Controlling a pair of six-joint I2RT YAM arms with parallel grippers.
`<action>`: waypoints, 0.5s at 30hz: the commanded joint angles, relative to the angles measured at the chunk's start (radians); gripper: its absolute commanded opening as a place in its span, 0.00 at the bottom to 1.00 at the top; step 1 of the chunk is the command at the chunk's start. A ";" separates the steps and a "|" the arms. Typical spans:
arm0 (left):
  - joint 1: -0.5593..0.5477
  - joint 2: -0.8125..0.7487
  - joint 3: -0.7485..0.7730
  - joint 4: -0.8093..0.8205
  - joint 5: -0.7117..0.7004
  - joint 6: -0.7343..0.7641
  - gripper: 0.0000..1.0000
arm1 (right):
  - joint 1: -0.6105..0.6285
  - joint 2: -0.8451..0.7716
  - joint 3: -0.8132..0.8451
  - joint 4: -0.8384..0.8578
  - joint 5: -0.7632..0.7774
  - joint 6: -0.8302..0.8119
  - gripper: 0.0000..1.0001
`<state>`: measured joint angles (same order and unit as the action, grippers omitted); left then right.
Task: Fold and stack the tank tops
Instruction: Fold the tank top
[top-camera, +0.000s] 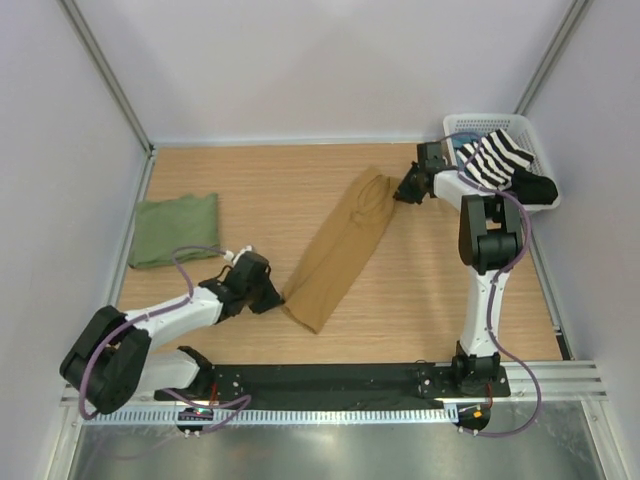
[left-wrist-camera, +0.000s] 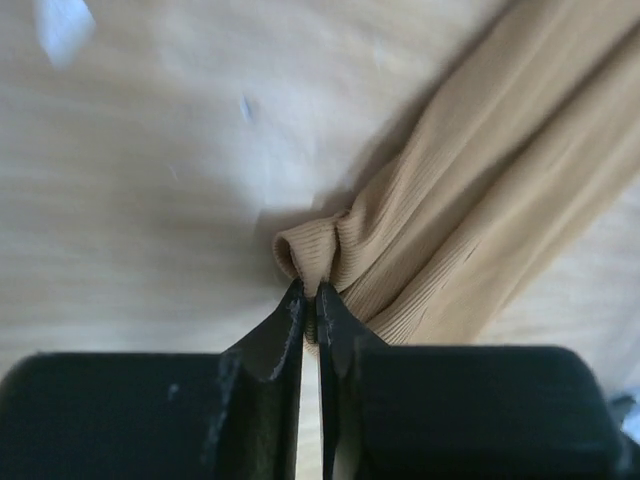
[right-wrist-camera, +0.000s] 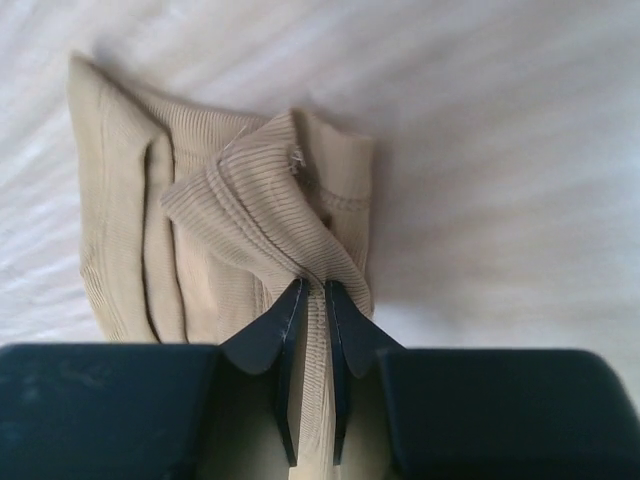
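Metal ledge, wooden table under tan top, white walls

- Wood table: light grain top, walls on L, R & far side.
- Tan tank top: mid-table, flat, bunched into a long narrow strip, runs diag. from near-L to far-R.
- Green tank top: folded, approx. square, at L edge by the wall, well apart from the tan one.
- White basket: far-R corner.
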<state>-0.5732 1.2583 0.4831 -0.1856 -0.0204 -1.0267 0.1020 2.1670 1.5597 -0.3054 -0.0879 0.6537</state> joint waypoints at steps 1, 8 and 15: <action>-0.085 -0.111 -0.108 0.025 -0.044 -0.171 0.12 | 0.025 0.103 0.121 0.012 -0.049 -0.008 0.19; -0.165 -0.358 -0.175 -0.093 -0.137 -0.181 0.71 | 0.039 0.188 0.257 0.025 -0.116 -0.028 0.35; -0.105 -0.197 -0.014 -0.106 -0.110 0.002 0.82 | 0.041 0.047 0.238 0.002 -0.199 -0.089 0.56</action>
<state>-0.7185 0.9733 0.3843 -0.2939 -0.1364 -1.1355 0.1371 2.3241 1.7962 -0.2607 -0.2413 0.6170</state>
